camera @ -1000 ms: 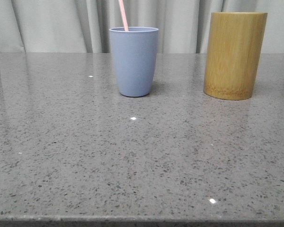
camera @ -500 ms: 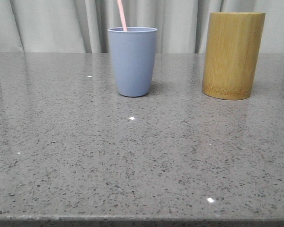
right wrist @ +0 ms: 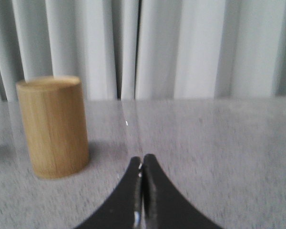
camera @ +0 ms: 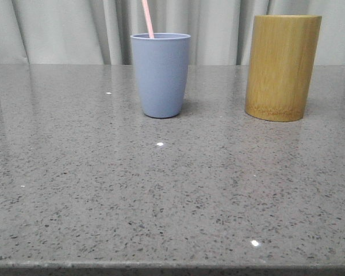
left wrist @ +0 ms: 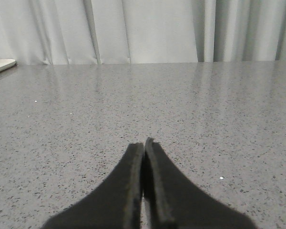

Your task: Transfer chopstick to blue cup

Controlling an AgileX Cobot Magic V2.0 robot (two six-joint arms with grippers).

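The blue cup (camera: 160, 75) stands upright on the grey speckled table, back centre in the front view. A pale pink chopstick (camera: 148, 18) stands in it, leaning left, its top cut off by the frame edge. Neither gripper shows in the front view. In the left wrist view my left gripper (left wrist: 143, 143) is shut and empty, low over bare table. In the right wrist view my right gripper (right wrist: 142, 160) is shut and empty, with the bamboo cylinder (right wrist: 52, 125) beyond it and to one side.
The taller yellow-brown bamboo cylinder (camera: 282, 67) stands to the right of the blue cup. Grey curtains hang behind the table's far edge. A pale flat object (left wrist: 0, 66) lies at the edge of the left wrist view.
Cup and cylinder sit very slightly further left in the picture than a second ago. Nothing else visibly changed.
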